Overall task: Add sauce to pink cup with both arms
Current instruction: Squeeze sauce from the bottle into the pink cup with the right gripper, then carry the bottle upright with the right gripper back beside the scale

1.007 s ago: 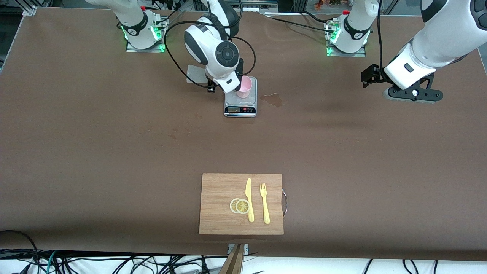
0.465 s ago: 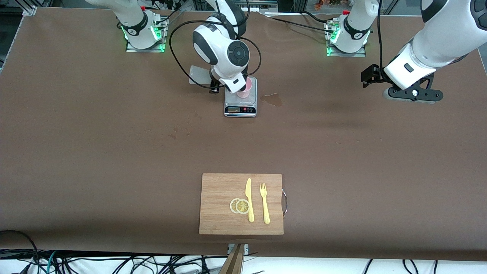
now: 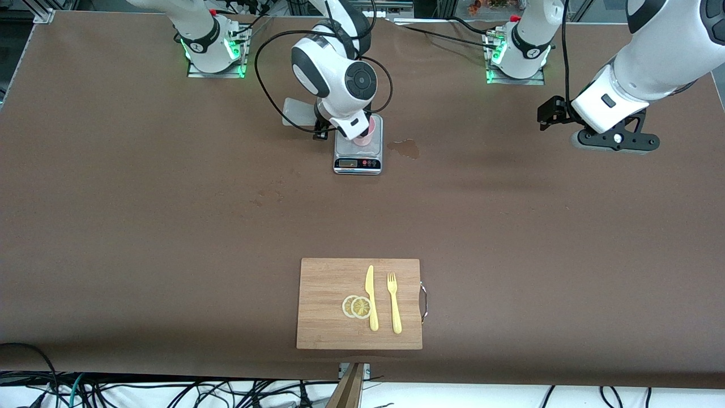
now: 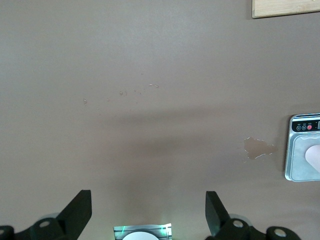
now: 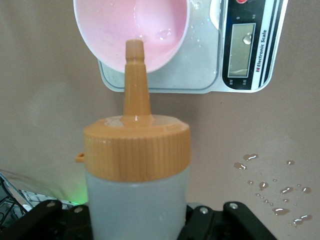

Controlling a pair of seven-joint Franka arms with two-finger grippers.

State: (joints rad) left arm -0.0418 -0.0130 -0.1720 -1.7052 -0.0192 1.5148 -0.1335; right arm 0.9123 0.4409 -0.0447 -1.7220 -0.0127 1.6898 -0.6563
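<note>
Right gripper [image 5: 135,220] clamped on sauce bottle [image 5: 136,165], nozzle tilted over pink cup [image 5: 131,30]; left gripper [image 4: 147,212] idle, jaws wide and empty

The sauce [image 5: 136,195] bottle looked translucent matt plastic, its orange cap ridged. The pink cup [image 5: 131,27] was smooth, glossy plastic. The scale [image 3: 358,153] had a brushed metal plate. The cutting board [image 3: 331,303] showed grained wood; the table [image 3: 170,226] looked matt brown.
</note>
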